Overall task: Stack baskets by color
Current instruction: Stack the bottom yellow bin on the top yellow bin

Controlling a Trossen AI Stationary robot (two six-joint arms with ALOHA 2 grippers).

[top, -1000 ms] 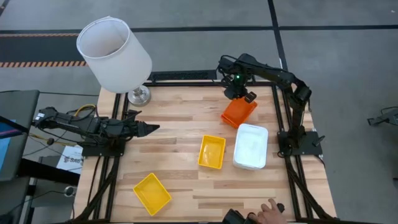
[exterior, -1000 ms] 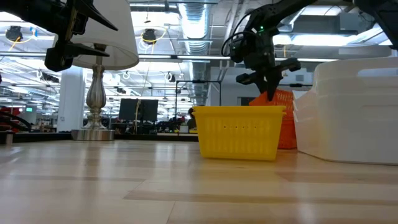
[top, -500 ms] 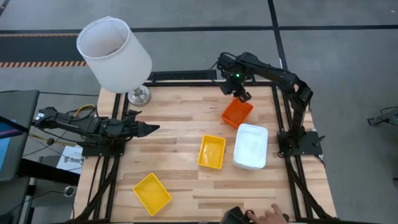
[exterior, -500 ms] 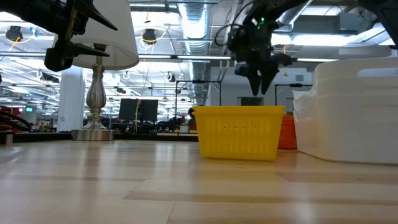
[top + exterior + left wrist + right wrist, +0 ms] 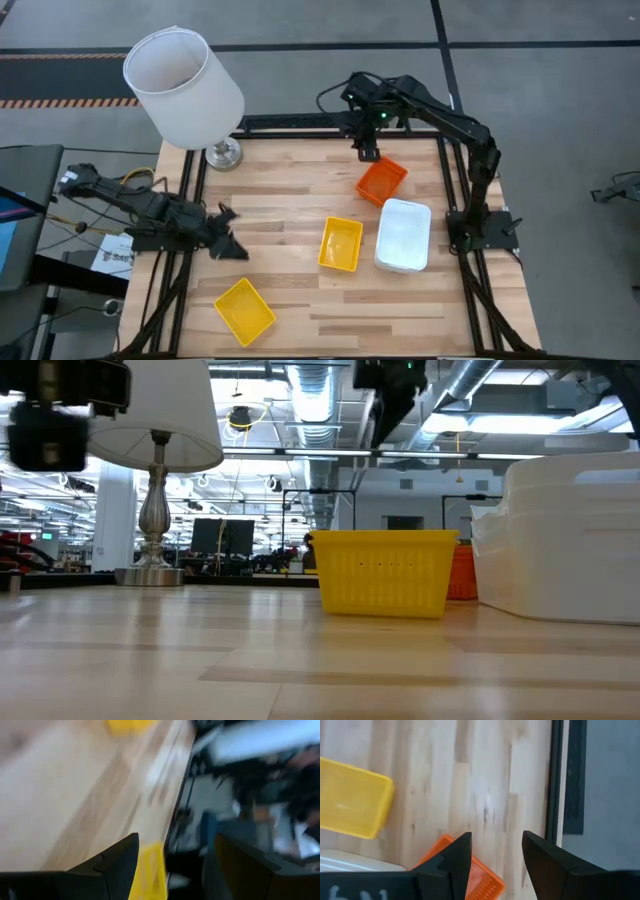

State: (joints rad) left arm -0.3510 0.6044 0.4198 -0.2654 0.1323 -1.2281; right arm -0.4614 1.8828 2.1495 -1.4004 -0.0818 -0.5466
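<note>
Released, the small orange plastic basket (image 5: 381, 180) now lies flat on the wooden counter (image 5: 290, 200).
Right gripper (image 5: 367, 152) hovers spread above its far corner; left gripper (image 5: 226, 245), spread, has swung toward the yellow basket (image 5: 244, 309).

The right gripper (image 5: 366, 152) lets go of the orange basket (image 5: 381, 179), now flat near the table's far edge, and lifts clear. The left gripper (image 5: 228, 246) swings toward the near-left yellow basket (image 5: 244, 309).
</note>
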